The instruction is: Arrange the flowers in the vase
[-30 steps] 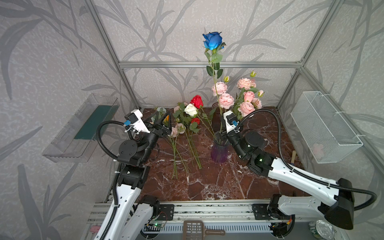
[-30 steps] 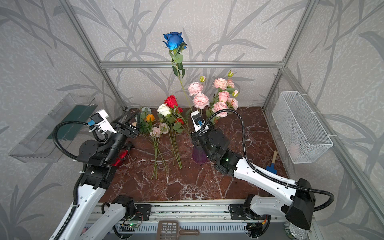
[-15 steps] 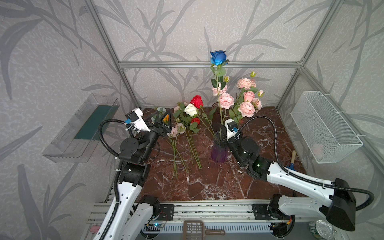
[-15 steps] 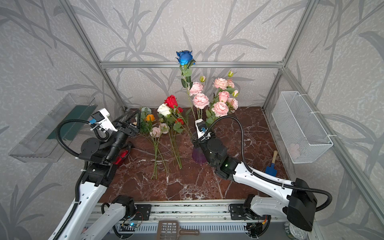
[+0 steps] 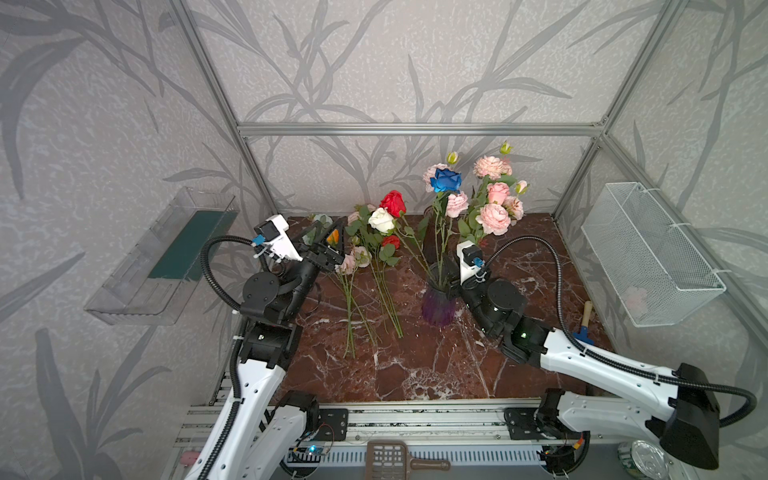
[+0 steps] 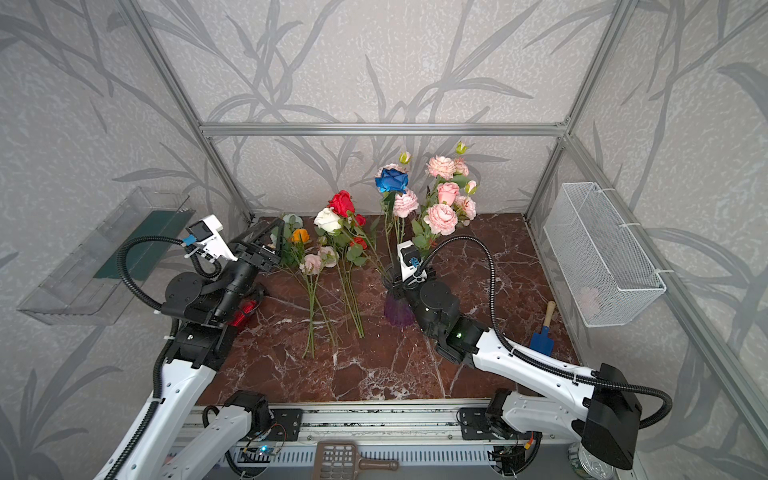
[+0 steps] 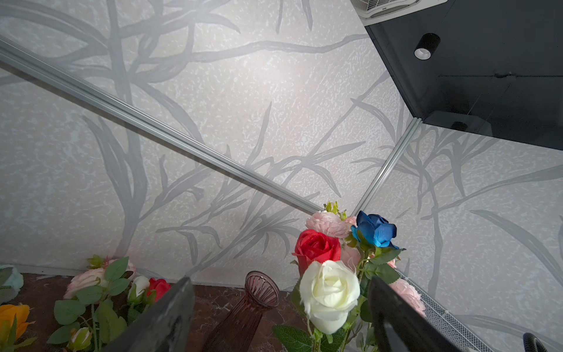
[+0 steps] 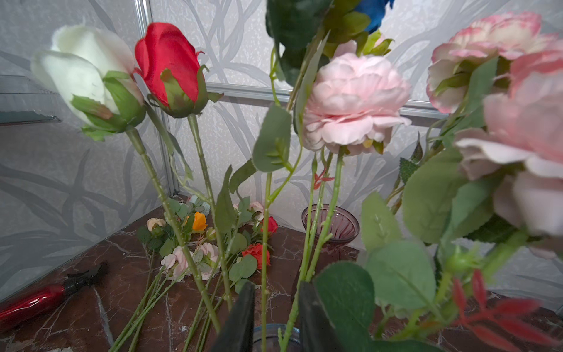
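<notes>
- Blue rose (image 5: 446, 180) (image 6: 392, 179): stands upright in the purple vase (image 5: 436, 307) (image 6: 395, 311), near the middle of the dark marble tabletop (image 5: 415, 365). Around it are pink blooms (image 5: 493, 218) whose stems enter the same vase.
- Red rose (image 5: 392, 202) and white rose (image 5: 381, 220): raised off the tabletop and leaning left, with stems slanting toward the vase mouth.
- Right hand (image 8: 275, 286): at the vase mouth, fingers (image 8: 240, 320) narrowly parted. Green stems pass through the gap; whether the fingers touch them cannot be told.
- Loose flowers (image 5: 361, 255): lying on the tabletop left of the vase, stems pointing toward the front edge. Among them are an orange rose (image 6: 300, 236), small pink blooms (image 6: 311, 262) and a small red rose (image 6: 359, 242).
- Left hand (image 5: 338, 243) (image 7: 280, 279): spread wide, holding nothing, raised just beside the heads of the loose flowers.
- Second vase (image 7: 253, 304) (image 8: 330, 224): ribbed, brownish pink, empty, upright behind the purple one.
- Shiny red object with a black end (image 6: 245, 311) (image 8: 39, 300): lying on the tabletop by the left arm.
- Surroundings: a wire basket (image 5: 648, 257) on the right wall, a clear tray (image 5: 158, 257) on the left wall, and a small blue spade (image 6: 542, 336) near the right edge.
</notes>
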Available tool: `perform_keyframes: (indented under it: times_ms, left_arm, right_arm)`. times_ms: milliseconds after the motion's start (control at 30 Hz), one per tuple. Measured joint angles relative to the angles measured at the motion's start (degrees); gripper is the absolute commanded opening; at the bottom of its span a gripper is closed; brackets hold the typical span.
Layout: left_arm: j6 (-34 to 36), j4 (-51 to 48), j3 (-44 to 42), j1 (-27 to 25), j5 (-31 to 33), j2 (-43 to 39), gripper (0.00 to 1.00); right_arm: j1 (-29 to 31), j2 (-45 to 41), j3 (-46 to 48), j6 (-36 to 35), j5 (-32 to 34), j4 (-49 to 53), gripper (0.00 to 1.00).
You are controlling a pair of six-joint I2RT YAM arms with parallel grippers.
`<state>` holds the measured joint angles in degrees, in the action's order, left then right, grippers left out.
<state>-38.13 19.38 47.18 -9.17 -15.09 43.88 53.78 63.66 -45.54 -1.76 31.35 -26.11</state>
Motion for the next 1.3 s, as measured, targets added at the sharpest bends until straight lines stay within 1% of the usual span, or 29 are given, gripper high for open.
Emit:
perform_keyframes:
  times_ms: [200,300,400,467,600,667,733,833,933,1000,1133,1300]
  left_arm:
    - [-0.4,0.0,0.0,0.2,0.0,0.0,0.9]
    - [-0.5,0.0,0.0,0.2,0.2,0.0,0.89]
    - [-0.5,-0.5,-0.1,0.2,1.8,-0.3,0.89]
    - [-0.9,-2.2,-0.1,0.2,4.9,-1.0,0.88]
    - [-2.7,-8.6,-0.1,0.3,15.1,-2.3,0.88]
    - [-3.9,-11.2,-0.1,0.5,19.7,-2.4,0.88]
    - [-4.9,-12.5,-0.6,0.8,23.1,-2.0,0.88]
    - [-6.5,-13.6,-0.9,1.1,25.7,-0.4,0.88]
    - [-8.3,-14.5,-0.9,1.7,26.3,2.5,0.88]
    - [-9.7,-15.0,-0.9,2.1,25.9,4.6,0.88]
    - [-12.9,-15.1,-0.9,3.8,23.6,8.5,0.87]
    - [-18.1,-14.8,-1.2,6.8,19.6,12.6,0.85]
  right_arm:
    - [1.9,-5.9,-0.7,1.2,-0.3,6.8,0.3]
    - [3.6,-9.2,-3.0,2.3,-0.3,13.1,0.32]
    - [4.3,-12.5,-6.5,5.3,0.3,21.5,0.35]
    - [4.3,-14.2,-9.4,8.0,1.5,28.2,0.37]
    - [3.9,-16.2,-14.3,14.5,3.7,41.2,0.41]
    - [2.9,-16.3,-15.7,18.3,3.6,47.3,0.43]
    - [0.6,-16.3,-16.5,21.9,2.3,53.2,0.44]
    - [-4.2,-15.6,-16.7,26.9,-2.1,60.0,0.44]
    - [-8.5,-14.4,-16.8,31.0,-7.3,65.2,0.44]
    - [-10.0,-13.6,-17.0,32.9,-9.9,67.4,0.44]
    - [-10.6,-11.6,-18.2,35.2,-14.4,69.4,0.44]
    - [-11.5,-7.6,-19.0,36.5,-18.5,69.5,0.43]
